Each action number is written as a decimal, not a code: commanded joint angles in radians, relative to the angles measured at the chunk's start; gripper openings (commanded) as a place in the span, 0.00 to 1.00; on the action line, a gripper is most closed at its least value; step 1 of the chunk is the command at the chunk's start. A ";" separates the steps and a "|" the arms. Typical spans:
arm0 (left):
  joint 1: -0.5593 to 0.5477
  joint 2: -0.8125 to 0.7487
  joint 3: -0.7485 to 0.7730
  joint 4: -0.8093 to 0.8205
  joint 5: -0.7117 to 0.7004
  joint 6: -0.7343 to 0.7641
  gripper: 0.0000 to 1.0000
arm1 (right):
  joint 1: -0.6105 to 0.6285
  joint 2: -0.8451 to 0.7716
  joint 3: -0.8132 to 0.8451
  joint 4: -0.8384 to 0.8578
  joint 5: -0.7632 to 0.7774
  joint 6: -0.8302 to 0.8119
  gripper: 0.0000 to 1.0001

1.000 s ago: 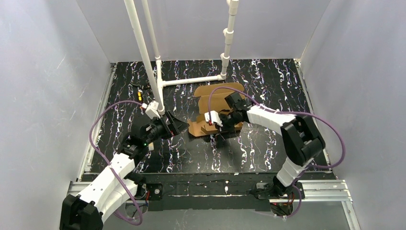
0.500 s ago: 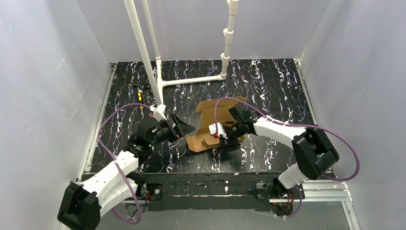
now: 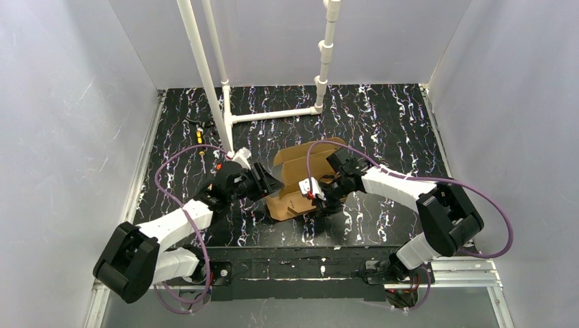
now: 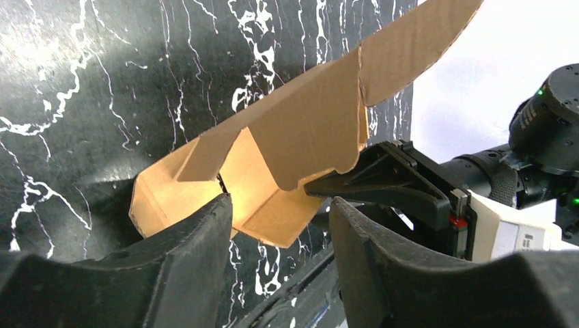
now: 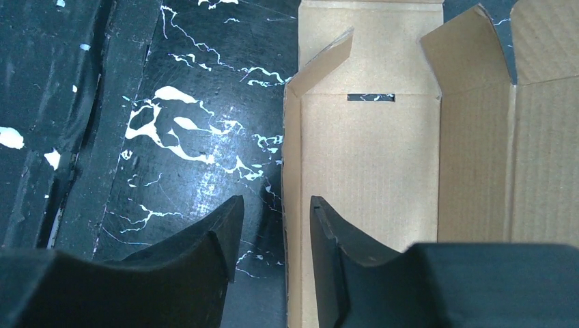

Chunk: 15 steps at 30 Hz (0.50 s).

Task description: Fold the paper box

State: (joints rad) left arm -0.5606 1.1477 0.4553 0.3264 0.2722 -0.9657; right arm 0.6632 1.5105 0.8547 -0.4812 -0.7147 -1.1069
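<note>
On the table (image 3: 382,123), paper box (image 3: 290,164) sits half folded, flaps up. Left gripper (image 4: 280,199) partly open at its corner (gripping nothing); right gripper (image 5: 275,205) partly open, straddling a side wall, unclamped.

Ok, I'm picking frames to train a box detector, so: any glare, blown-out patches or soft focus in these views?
Left wrist: the pale background at upper right is blown out, the inside of the paper box glows overbright, and the left claw looks soft. Right wrist: box sharp, corrugation readable, some sheen on the table. Top external: even light, no hot spots.
</note>
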 commanded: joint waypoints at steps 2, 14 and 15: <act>-0.005 0.033 0.030 0.029 -0.048 0.054 0.47 | 0.006 -0.041 0.008 -0.006 -0.020 -0.016 0.50; -0.007 0.020 -0.035 0.029 -0.167 0.178 0.18 | 0.006 -0.032 -0.003 0.042 0.001 0.031 0.46; -0.007 0.047 -0.025 0.029 -0.180 0.193 0.12 | 0.006 -0.029 -0.003 0.048 0.001 0.036 0.44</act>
State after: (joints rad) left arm -0.5629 1.1900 0.4335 0.3511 0.1635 -0.8276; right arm 0.6632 1.5021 0.8547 -0.4664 -0.7063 -1.0908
